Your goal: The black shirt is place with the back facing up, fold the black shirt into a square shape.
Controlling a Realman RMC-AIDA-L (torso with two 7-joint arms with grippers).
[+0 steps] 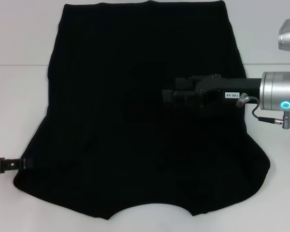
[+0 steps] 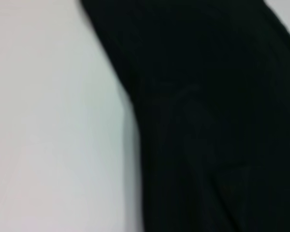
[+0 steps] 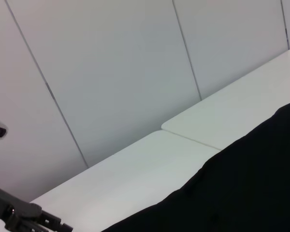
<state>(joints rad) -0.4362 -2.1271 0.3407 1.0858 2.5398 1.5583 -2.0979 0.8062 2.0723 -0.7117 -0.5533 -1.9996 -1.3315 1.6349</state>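
- Head view: the black shirt [image 1: 135,111] lies spread flat on the white table [image 1: 19,96], filling the middle of the frame. Its straight hem sits at 12 o'clock and the curved neck cut-out at 6 o'clock. No lettering shows, so the back appears to be up.
- Head view: the right gripper [image 1: 171,96] reaches in from 3 o'clock and sits over the shirt's centre. It is black against black cloth, but its jaws stand open and hold nothing.
- Head view: the left gripper [image 1: 24,163] sits at 8 o'clock, right at the shirt's side edge by the sleeve. Whether it has pinched the cloth I cannot tell.
- Left wrist view: the shirt's edge [image 2: 130,106] runs against bare table; the cloth lies smooth with soft creases. No jaws are in sight.
- Right wrist view: shirt cloth [image 3: 241,193] lies over the table, with panelled wall [image 3: 111,72] beyond. The other arm's gripper shows far off at the frame corner.
- Progress, as a judgement: the sleeves are still spread out to the sides, and the body is not yet folded to a square. Most of the task remains.
- Containers: none in view.
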